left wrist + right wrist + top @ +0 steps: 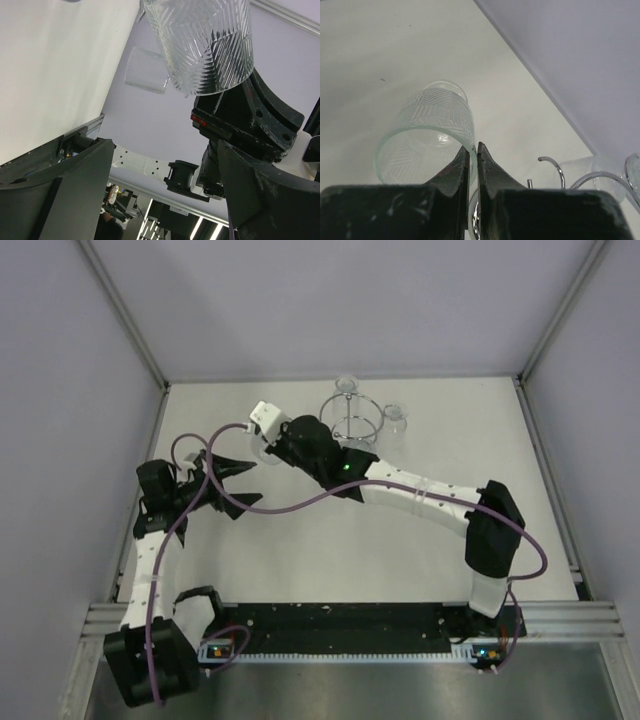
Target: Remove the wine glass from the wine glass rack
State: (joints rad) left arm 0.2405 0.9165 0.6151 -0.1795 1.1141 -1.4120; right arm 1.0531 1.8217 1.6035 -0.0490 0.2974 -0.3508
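1. Right end effector point(473, 148), nearest the right wrist camera, has its two fingers drawn almost together on the rim wall of the wine glass point(427, 131), one finger inside the mouth and one outside. Pinching the thin wall this way seems chosen because the patterned bowl is too wide to span
2. From that grip the wine glass juts away from the fingers, toward 10 o'clock in the right wrist view, its mouth facing the camera. The left wrist view shows it from below against the wall, so I judge it is carried in the air and not resting on the bench point(300, 560)
3. The wine glass rack point(352, 422) stands toward 3 o'clock from the held glass in the top view. Its wire hooks show at the right of the right wrist view, apart from the glass, so the lift-off looks essentially done and what remains is setting the glass down
4. A second glass point(347, 386) sits at 12 o'clock of the rack and a third glass point(396, 418) at 3 o'clock
5. Left end effector point(255, 483) waits at about 7 o'clock of the held glass, fingers spread wide and gripping nothing, aimed up at the glass as if ready to receive or steady it
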